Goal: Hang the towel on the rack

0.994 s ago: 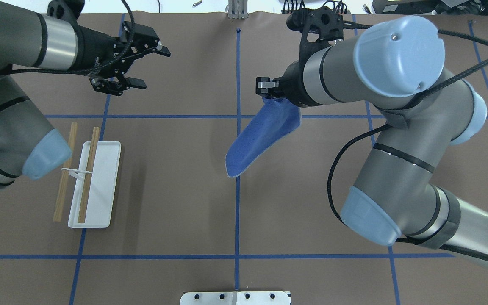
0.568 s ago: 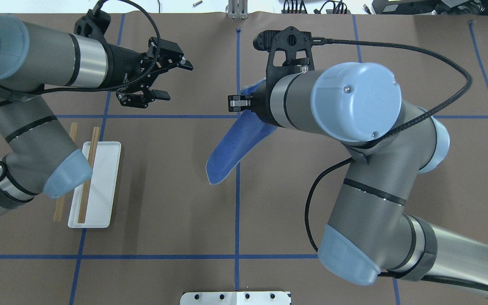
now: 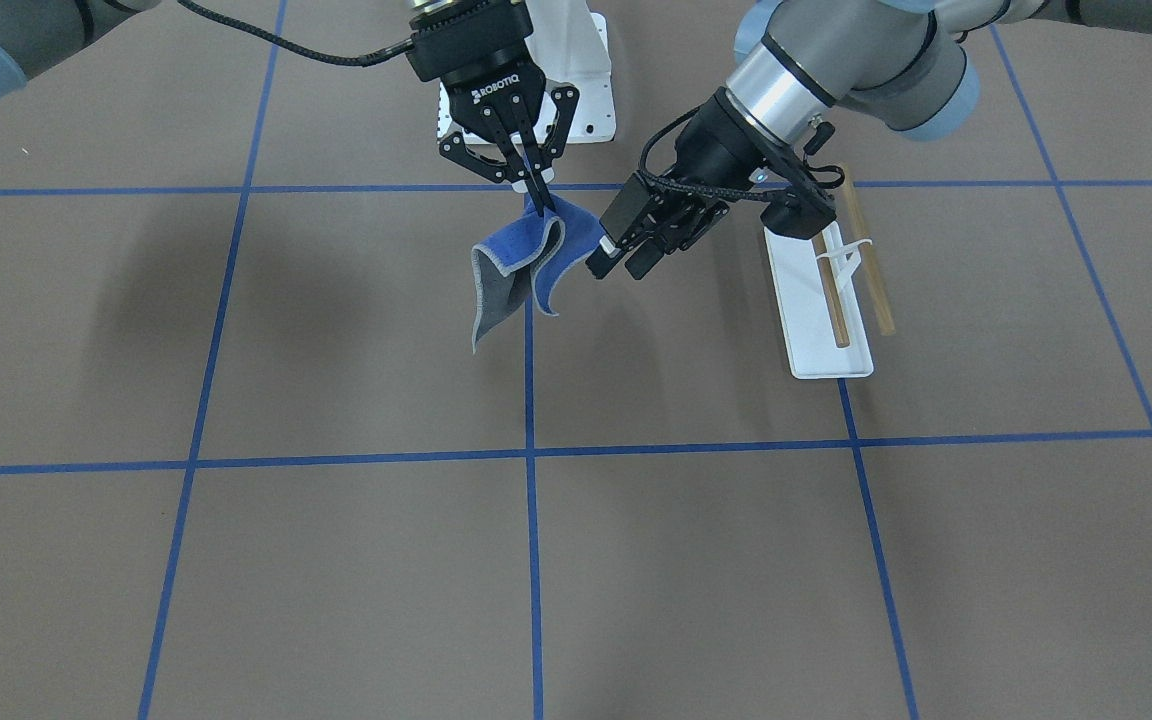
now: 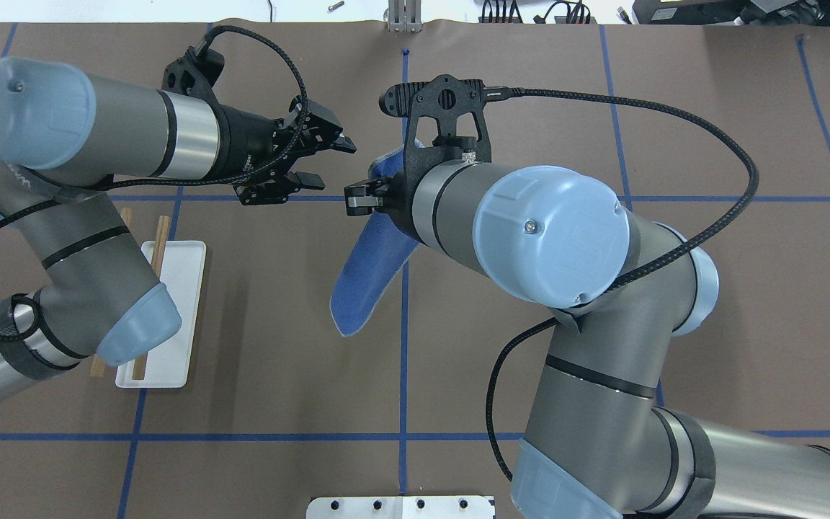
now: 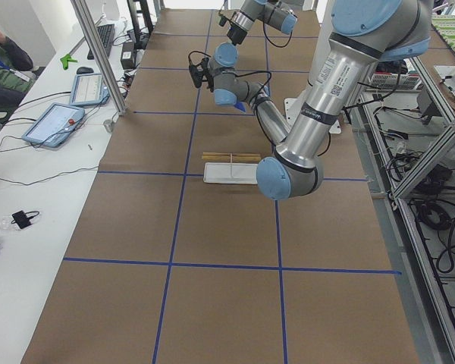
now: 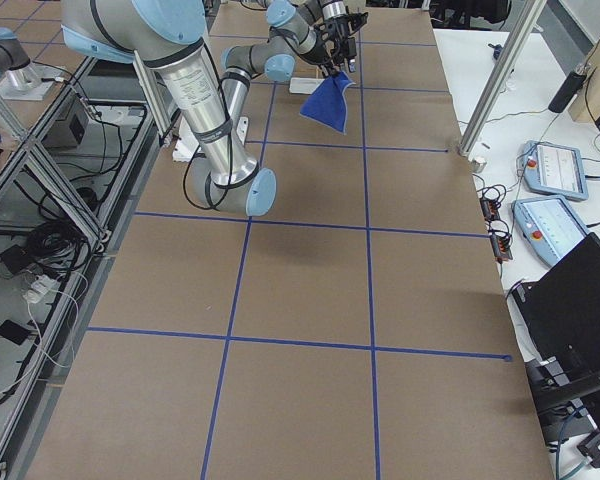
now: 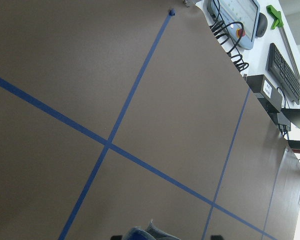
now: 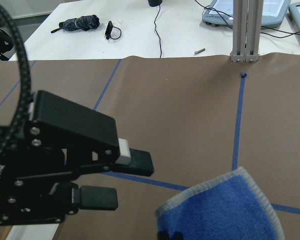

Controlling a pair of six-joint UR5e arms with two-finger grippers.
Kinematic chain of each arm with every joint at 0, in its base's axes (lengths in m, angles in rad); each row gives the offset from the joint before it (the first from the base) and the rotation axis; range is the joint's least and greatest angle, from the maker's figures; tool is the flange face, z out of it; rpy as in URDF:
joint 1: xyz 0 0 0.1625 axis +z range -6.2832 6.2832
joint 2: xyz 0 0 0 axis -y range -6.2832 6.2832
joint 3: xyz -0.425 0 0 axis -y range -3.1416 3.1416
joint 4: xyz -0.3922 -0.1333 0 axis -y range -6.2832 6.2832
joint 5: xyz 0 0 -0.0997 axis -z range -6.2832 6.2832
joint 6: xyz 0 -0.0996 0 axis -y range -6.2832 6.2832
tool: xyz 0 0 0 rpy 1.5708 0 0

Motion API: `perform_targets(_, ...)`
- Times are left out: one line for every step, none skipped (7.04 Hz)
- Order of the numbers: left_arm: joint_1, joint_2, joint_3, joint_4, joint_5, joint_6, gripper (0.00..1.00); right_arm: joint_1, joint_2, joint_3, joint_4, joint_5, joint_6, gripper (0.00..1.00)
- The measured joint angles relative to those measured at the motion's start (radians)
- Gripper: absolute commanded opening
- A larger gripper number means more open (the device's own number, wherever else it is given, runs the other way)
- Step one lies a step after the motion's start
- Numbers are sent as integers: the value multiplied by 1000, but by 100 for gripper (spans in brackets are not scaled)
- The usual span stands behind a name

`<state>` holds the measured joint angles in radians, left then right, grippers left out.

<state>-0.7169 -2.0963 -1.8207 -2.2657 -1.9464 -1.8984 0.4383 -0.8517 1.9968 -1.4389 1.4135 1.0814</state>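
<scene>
Across the table, the front camera has my right claw (image 3: 539, 205) pointing down at a slant, its jaws pinched tight on one corner of the towel (image 3: 508, 272). The towel hangs off the table (image 3: 336, 560) in a loose fold, long axis running down and away from the pinch, with both blue and grey faces showing. My left claw (image 3: 619, 262) comes in low and slanted from the rack's side, jaws spread and empty, just beside the towel's edge. The rack (image 3: 821, 330) stands well apart behind that wrist, its two dowels lying along its white base. From overhead, my right forearm covers most of the right claw (image 4: 359, 200); the towel (image 4: 368, 281) trails out from under it toward my base, tapering to a rounded end. The left claw (image 4: 331, 163) slants down toward the centre, jaws wide, and my left elbow hides part of the rack (image 4: 177, 303). At my right-hand end, the towel (image 6: 327, 103) hangs as a blue point. My right wrist camera shows the towel (image 8: 225, 210) close below, the left claw (image 8: 132, 182) gaping beside it, apart.
</scene>
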Motion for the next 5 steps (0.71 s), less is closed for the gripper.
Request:
perform_targets(12,-1,0,0,1,1,75,-5,4,-1,0,-8,-28,0)
perform_targets(21,-1,1,0,1,4,74,-14,5,-1,0,-21,-56,0)
perform_targets(26,-1,3,1,1,7,74,-27,6,-1,1,-40,-82,0)
perform_targets(29,-1,5,1,1,10,74,-44,7,-2,1,-62,-107,0)
perform_targets(35,-1,6,1,1,11,72,-58,8,-2,1,-81,-119,0)
